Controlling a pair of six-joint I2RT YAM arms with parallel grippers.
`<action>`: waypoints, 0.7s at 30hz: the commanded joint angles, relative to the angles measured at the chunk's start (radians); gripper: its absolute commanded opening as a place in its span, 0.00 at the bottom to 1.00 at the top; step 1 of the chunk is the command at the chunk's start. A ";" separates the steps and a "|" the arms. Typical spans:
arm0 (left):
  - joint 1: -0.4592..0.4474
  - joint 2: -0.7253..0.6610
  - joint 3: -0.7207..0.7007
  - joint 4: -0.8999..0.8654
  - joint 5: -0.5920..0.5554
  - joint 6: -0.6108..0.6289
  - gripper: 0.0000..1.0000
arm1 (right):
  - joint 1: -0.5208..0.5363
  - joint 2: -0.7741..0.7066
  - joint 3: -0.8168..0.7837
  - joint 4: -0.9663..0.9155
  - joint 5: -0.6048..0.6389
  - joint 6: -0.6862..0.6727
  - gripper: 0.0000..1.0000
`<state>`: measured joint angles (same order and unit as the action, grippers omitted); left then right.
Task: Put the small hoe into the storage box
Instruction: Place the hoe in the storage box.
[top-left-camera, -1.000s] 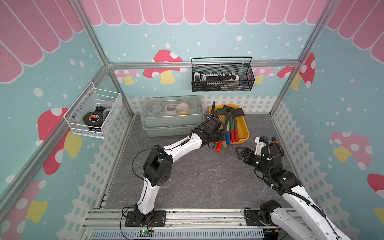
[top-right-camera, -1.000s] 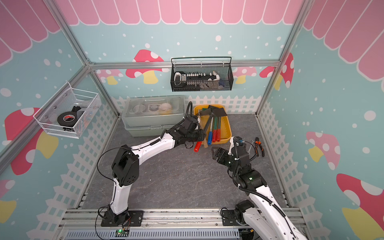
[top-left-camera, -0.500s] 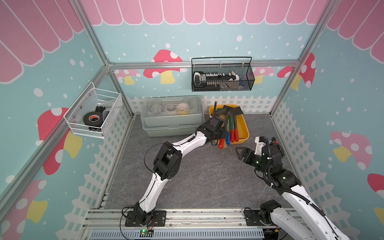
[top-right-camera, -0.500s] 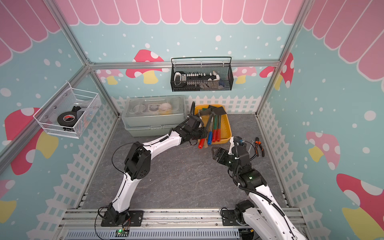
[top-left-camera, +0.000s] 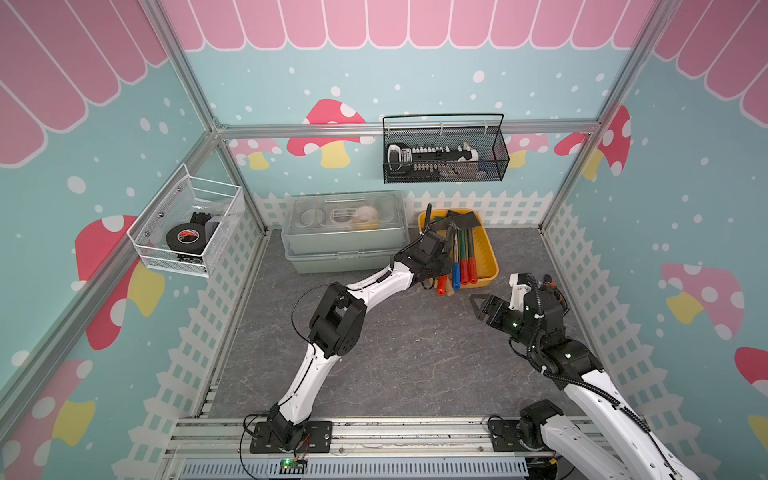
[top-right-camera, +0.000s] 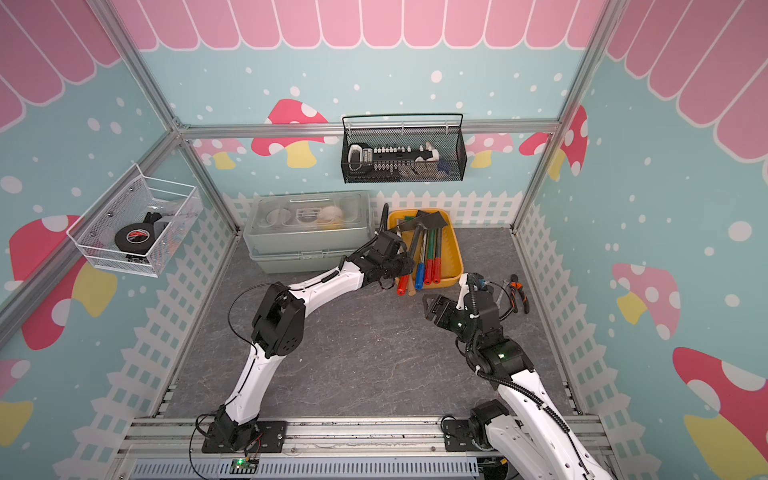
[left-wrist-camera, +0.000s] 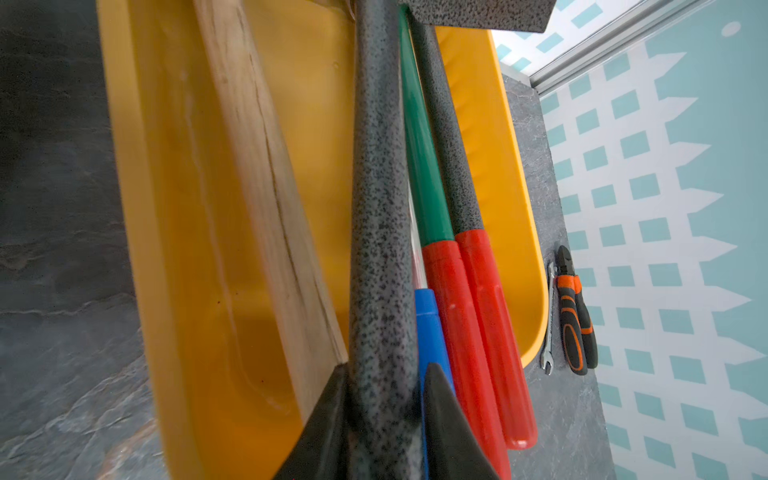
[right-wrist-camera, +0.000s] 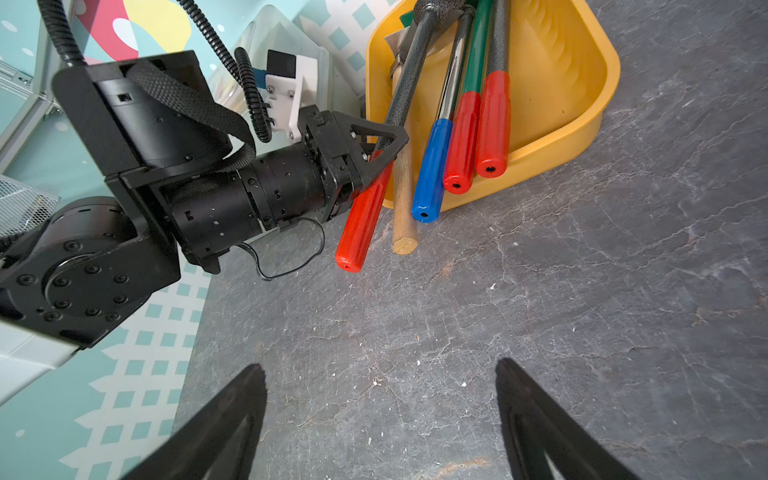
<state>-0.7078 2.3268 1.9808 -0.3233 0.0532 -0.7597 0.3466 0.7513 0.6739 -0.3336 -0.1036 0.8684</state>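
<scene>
speckled metal hoe (left-wrist-camera: 380, 249), glossy yellow storage box (left-wrist-camera: 174, 216)

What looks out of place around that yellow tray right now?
The small hoe, gripped by the left claw, is slanted across the storage box, its red grip hanging past the near rim. A wooden handle beside it also sticks out over the table.

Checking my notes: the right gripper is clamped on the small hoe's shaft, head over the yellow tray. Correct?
No, the left gripper is clamped on the small hoe's shaft, head over the yellow tray; the right wrist view shows it, with the right gripper open.
</scene>
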 joint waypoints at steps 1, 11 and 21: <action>0.015 -0.025 0.021 0.076 -0.046 -0.014 0.00 | -0.007 -0.005 -0.013 -0.010 -0.004 -0.005 0.85; 0.036 0.025 0.096 0.014 -0.026 -0.020 0.00 | -0.009 -0.004 -0.021 -0.010 -0.005 -0.005 0.85; 0.049 0.079 0.173 -0.051 -0.010 -0.030 0.00 | -0.012 -0.007 -0.028 -0.009 -0.009 -0.005 0.85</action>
<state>-0.6655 2.4138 2.0968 -0.4164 0.0460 -0.7826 0.3401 0.7513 0.6609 -0.3374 -0.1070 0.8680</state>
